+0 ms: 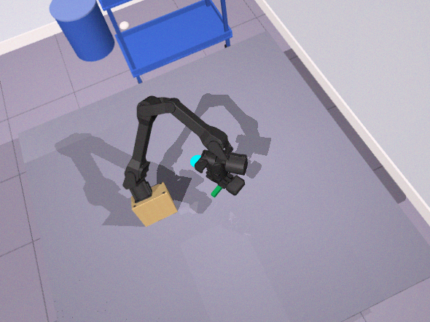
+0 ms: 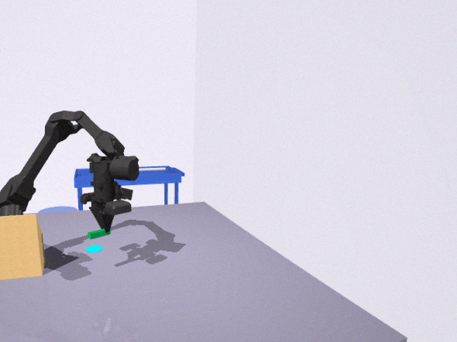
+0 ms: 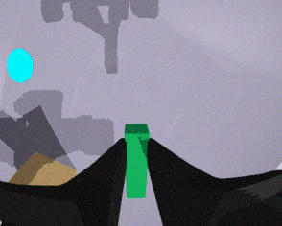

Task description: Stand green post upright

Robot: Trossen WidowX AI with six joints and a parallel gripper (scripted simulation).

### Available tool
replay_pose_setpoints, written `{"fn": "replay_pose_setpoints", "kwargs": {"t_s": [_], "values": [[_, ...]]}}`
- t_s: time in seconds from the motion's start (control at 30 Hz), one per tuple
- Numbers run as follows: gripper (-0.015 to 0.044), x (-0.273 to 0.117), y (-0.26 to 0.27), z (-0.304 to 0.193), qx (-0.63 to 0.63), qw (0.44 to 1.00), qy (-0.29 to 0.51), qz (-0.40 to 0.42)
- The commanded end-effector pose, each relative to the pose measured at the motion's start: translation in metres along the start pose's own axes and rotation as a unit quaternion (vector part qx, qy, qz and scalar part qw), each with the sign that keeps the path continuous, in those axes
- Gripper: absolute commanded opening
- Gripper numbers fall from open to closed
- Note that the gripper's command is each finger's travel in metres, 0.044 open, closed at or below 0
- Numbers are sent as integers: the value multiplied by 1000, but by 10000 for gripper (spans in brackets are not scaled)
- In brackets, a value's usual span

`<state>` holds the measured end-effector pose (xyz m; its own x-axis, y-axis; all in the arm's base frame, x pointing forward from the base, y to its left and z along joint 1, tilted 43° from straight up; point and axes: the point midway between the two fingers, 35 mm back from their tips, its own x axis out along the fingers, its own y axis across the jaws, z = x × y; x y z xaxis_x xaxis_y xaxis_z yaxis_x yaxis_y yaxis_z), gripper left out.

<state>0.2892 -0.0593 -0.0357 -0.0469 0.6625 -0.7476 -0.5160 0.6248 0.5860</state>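
The green post (image 1: 216, 191) (image 2: 98, 234) (image 3: 136, 168) is held near one end, lying roughly level and lifted off the table, with its shadow apart from it. My gripper (image 2: 108, 230) (image 3: 136, 143) is shut on the post and points down; its fingertips are hidden in the top view. The cyan circle (image 1: 195, 161) (image 2: 94, 248) (image 3: 20, 65) is flat on the table, with nothing standing in it. It is partly covered by the gripper body in the top view and lies at the upper left in the wrist view.
The arm's wooden base block (image 1: 157, 208) (image 2: 19, 247) (image 3: 54, 173) stands on the grey table (image 1: 310, 233) (image 2: 232, 286). A blue cart (image 1: 175, 36) (image 2: 143, 178) and a blue drum (image 1: 85, 33) stand beyond the table's far edge.
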Motion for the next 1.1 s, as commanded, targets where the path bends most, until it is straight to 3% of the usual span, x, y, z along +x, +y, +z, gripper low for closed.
{"fn": "replay_pose_setpoints", "kwargs": {"t_s": [0.0, 1.07], "values": [[23, -4, 12, 9, 29, 1000, -2, -2], [23, -14, 106, 55, 237, 971, -4, -2]]}}
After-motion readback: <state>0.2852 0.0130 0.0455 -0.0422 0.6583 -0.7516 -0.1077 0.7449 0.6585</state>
